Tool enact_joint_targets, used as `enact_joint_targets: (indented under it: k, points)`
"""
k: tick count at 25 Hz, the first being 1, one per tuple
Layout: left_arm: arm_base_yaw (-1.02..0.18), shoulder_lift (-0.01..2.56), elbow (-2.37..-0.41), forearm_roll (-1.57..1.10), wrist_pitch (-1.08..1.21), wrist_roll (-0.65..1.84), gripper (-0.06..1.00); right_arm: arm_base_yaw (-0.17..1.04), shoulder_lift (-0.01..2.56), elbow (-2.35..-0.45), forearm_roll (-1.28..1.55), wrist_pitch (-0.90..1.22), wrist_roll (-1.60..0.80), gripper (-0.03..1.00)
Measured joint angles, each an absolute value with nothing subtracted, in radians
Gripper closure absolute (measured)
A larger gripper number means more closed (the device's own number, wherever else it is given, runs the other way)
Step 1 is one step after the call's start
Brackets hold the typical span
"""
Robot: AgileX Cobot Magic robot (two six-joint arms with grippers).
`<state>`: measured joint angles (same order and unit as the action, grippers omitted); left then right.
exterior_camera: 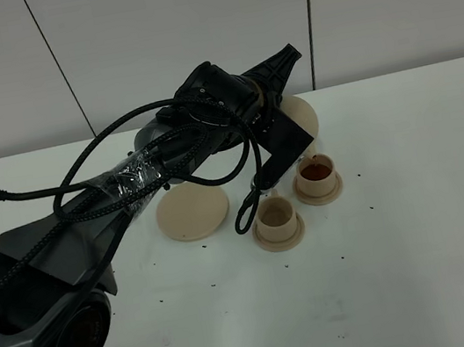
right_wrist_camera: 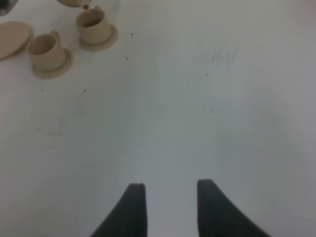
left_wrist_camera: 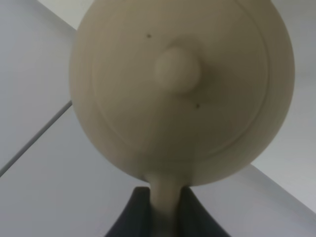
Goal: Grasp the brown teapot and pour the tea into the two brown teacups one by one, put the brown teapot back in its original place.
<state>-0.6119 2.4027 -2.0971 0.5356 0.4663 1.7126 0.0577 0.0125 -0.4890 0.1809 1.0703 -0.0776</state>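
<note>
My left gripper (exterior_camera: 279, 72) is shut on the loop handle of the brown teapot (exterior_camera: 300, 114) and holds it tilted in the air over the far teacup (exterior_camera: 317, 175), which has reddish-brown tea in it. The near teacup (exterior_camera: 277, 218) stands on its small saucer beside it. The large flat saucer (exterior_camera: 192, 209) lies bare to their left. In the left wrist view the teapot's lid and knob (left_wrist_camera: 177, 69) fill the frame, with the handle (left_wrist_camera: 165, 195) between the fingers. My right gripper (right_wrist_camera: 170, 190) is open and empty above bare table, away from both cups (right_wrist_camera: 47, 52) (right_wrist_camera: 94, 27).
The white table (exterior_camera: 426, 266) carries small dark specks around the cups. My left arm and its looping cables (exterior_camera: 126, 178) cross from the lower left over the large saucer. A grey panelled wall stands behind the table.
</note>
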Motion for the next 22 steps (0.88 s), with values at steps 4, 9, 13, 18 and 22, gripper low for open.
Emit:
enact_joint_targets:
  k: [4, 9, 13, 18, 22]
  points:
    - [-0.612, 2.403, -2.097, 0.536, 0.466, 1.713, 0.78, 0.058, 0.013, -0.489, 0.181, 1.07, -0.078, 0.72]
    - [-0.612, 2.403, -2.097, 0.536, 0.466, 1.713, 0.78, 0.058, 0.013, -0.489, 0.181, 1.07, -0.078, 0.72]
    - [-0.612, 2.403, -2.097, 0.536, 0.466, 1.713, 0.78, 0.058, 0.013, -0.489, 0.181, 1.07, -0.078, 0.72]
    - [-0.612, 2.403, -2.097, 0.536, 0.466, 1.713, 0.78, 0.058, 0.013, -0.489, 0.181, 1.07, -0.078, 0.72]
    - [-0.612, 2.403, -2.097, 0.536, 0.466, 1.713, 0.78, 0.058, 0.013, -0.489, 0.181, 1.07, -0.078, 0.72]
